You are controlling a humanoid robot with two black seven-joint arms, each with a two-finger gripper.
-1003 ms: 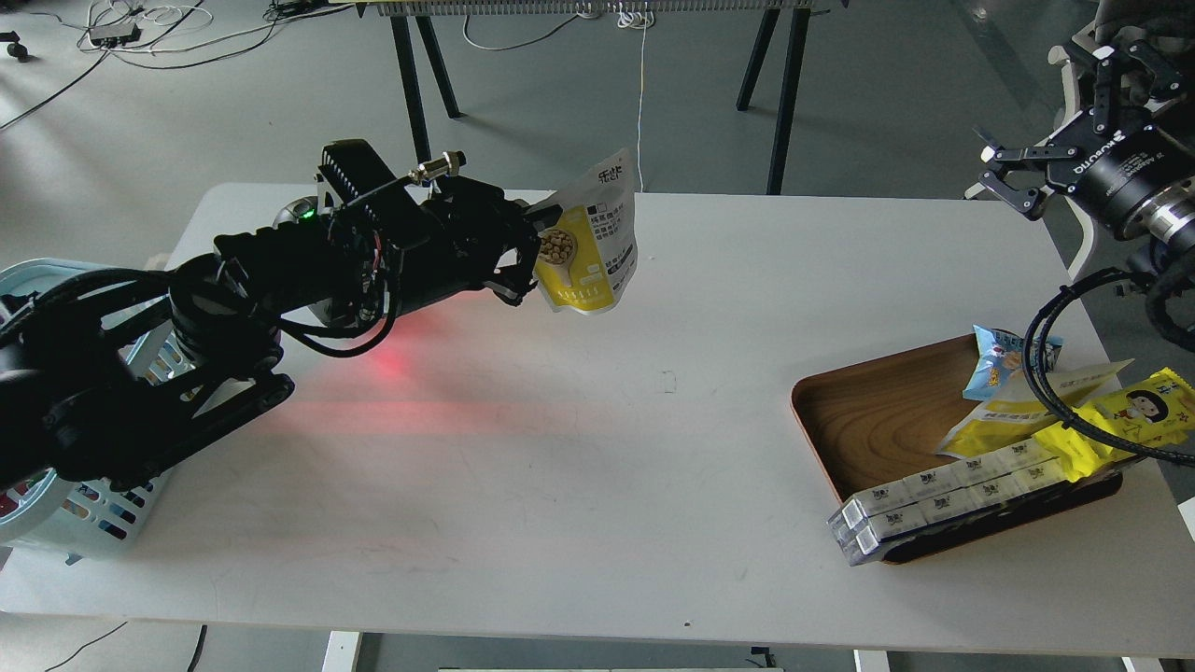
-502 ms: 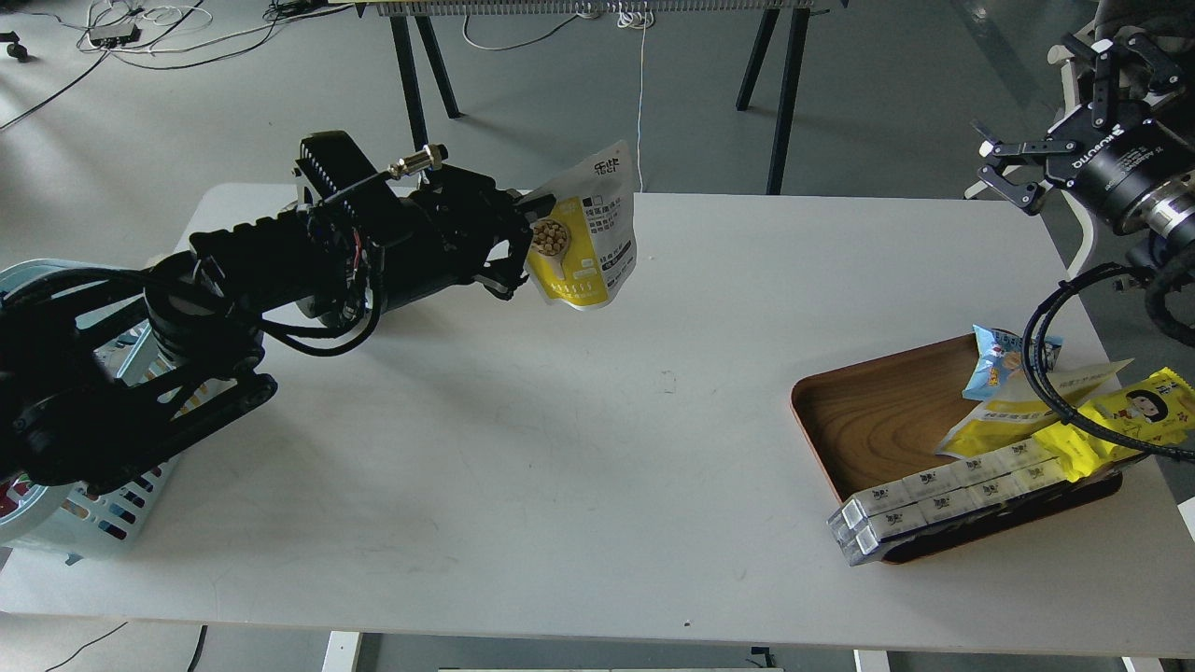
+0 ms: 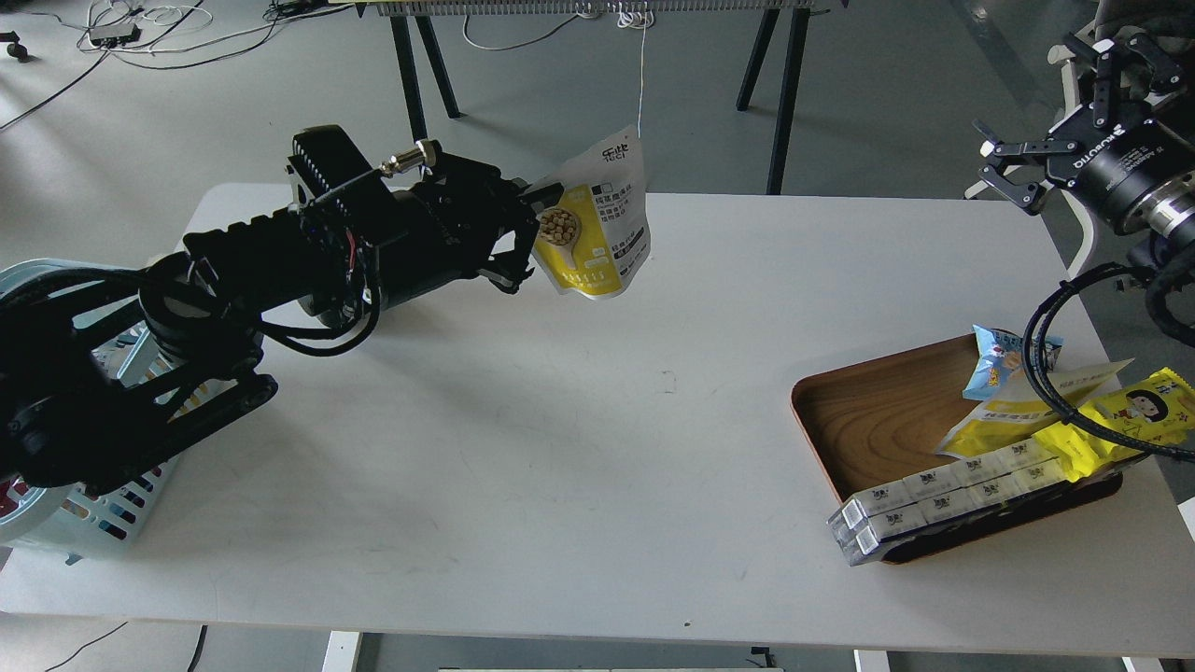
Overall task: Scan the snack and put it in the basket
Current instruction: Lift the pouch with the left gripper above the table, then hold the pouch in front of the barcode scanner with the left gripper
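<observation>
My left gripper [image 3: 534, 224] is shut on the snack [image 3: 597, 224], a yellow-and-white pouch picturing a bowl of beige nuggets. It holds the pouch by its left edge, upright, in the air above the far middle of the white table [image 3: 597, 448]. The light blue basket [image 3: 84, 513] with lattice sides stands at the table's left edge, mostly hidden behind my left arm. My right gripper [image 3: 1006, 171] is open and empty, raised beyond the table's far right corner.
A brown wooden tray [image 3: 878, 420] at the right holds a bright yellow wrapper with a cartoon face [image 3: 1134, 415], a small blue packet [image 3: 994, 359], another yellow pouch and long grey-white boxes [image 3: 934, 499]. Black table legs stand behind the table.
The red glow on the table under my left arm has gone. My left gripper has risen a little with the pouch, which has shifted slightly right. My right gripper has barely moved.
</observation>
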